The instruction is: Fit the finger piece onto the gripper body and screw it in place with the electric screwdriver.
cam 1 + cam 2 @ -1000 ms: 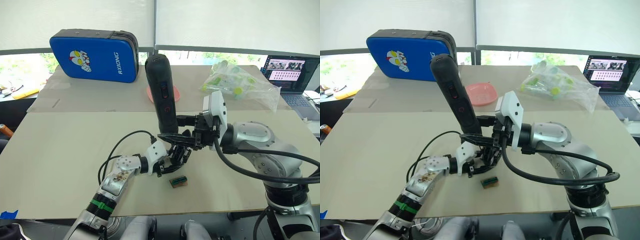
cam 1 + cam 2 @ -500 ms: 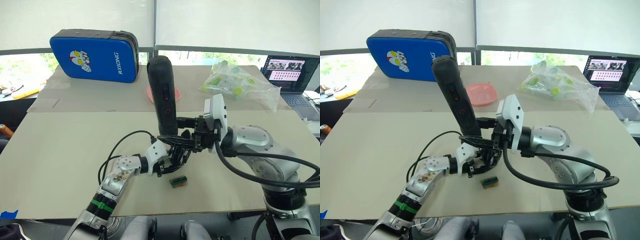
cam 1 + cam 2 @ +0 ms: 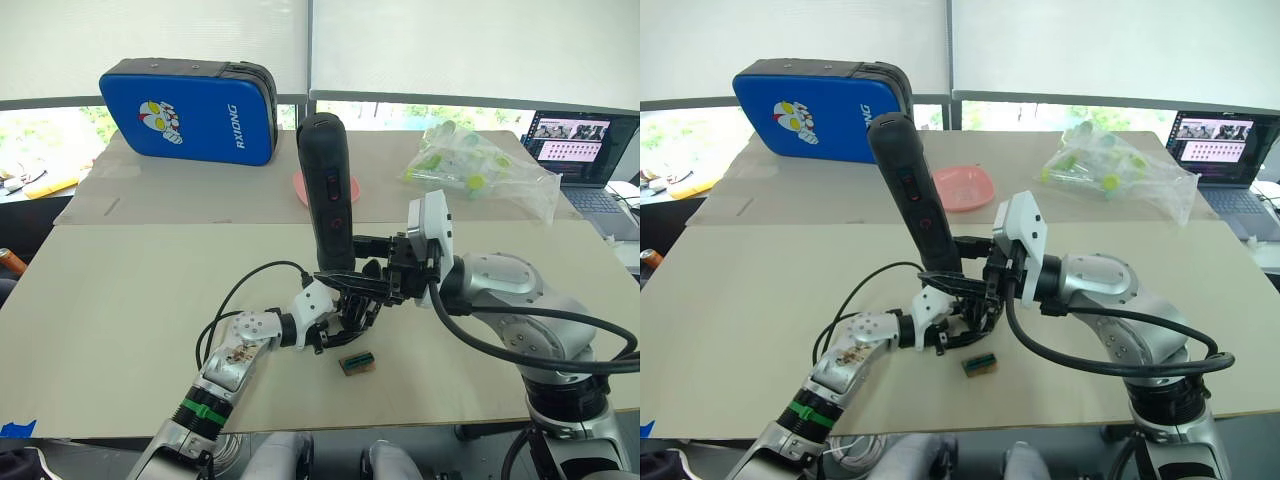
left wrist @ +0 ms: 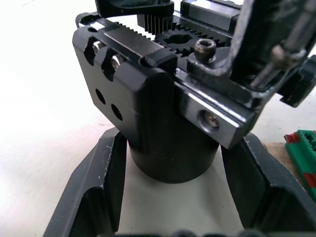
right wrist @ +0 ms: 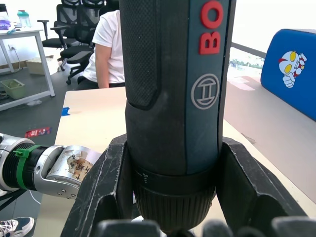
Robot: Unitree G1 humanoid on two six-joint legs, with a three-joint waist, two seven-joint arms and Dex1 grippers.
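Observation:
My left gripper (image 3: 340,322) is shut on the round base of the gripper body (image 4: 163,113), a black block with exposed gears and screws, and holds it just above the table. The electric screwdriver (image 3: 328,190) stands nearly upright over it, thick and black with a red mark. My right gripper (image 3: 350,265) is shut on its lower end (image 5: 173,163). The thin metal bit (image 4: 284,47) comes down at the body's top edge beside a socket screw (image 4: 205,48). I cannot tell the finger piece apart from the body.
A small green-and-brown block (image 3: 357,362) lies on the table just in front of the grippers. At the back stand a blue case (image 3: 190,110), a pink dish (image 3: 965,185), a plastic bag of bottles (image 3: 480,170) and a laptop (image 3: 580,150). A seated person (image 5: 106,44) is beyond the table.
The screwdriver's top has leaned slightly to the right, standing a little more upright. The left gripper and the gripper body have stayed in place.

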